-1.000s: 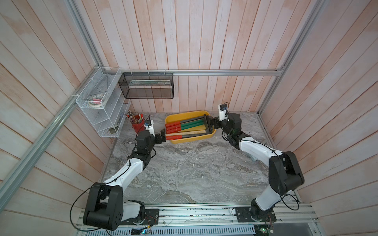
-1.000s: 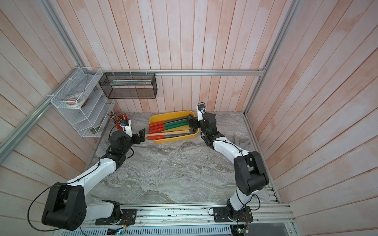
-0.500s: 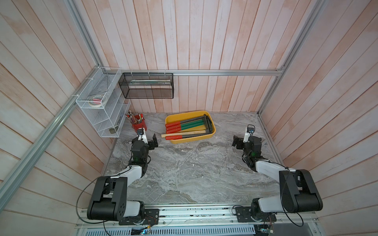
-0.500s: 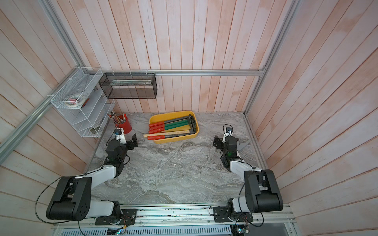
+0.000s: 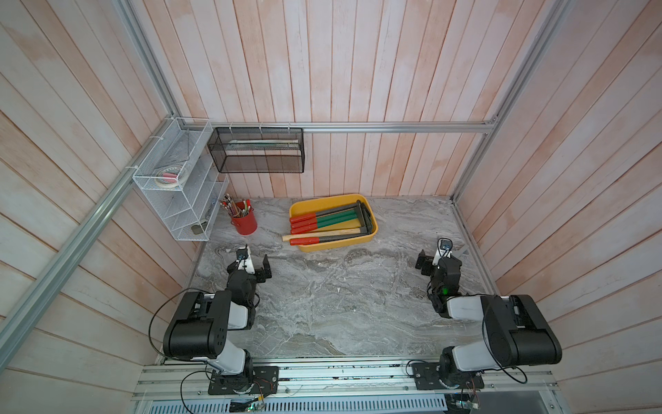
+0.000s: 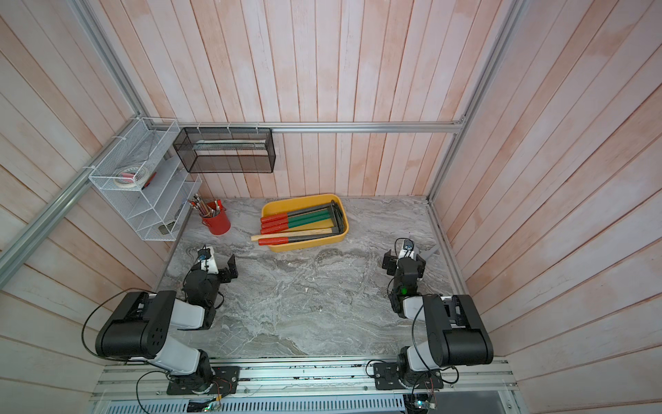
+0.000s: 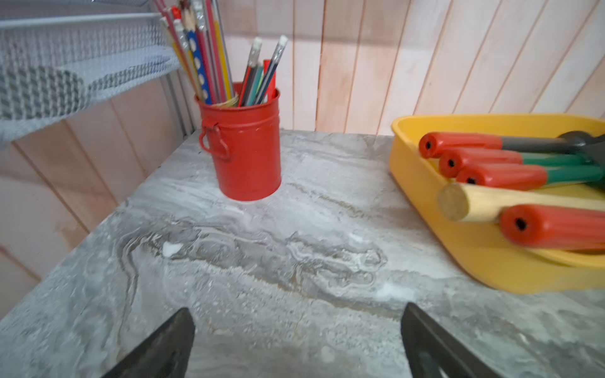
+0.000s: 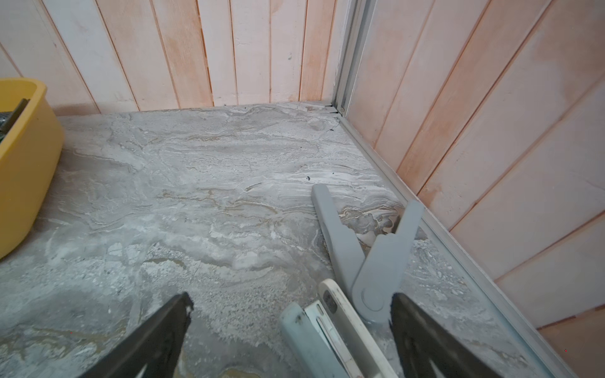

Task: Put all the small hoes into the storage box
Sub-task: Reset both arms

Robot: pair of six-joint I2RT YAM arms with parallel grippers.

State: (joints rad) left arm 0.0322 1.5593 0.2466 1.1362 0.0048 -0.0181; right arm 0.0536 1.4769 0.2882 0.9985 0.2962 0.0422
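With the small hoe, likely the wooden-handled one, lying in the storage box well ahead of the left claw and right claw, both spread open and empty, the task looks finished and calls for no further move.

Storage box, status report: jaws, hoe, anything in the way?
Left jaws, right jaws open, empty. Handled tools lie in storage box, wooden handle overhanging rim. Grey tool beside right jaws.

Blk/wht arms, blk cables
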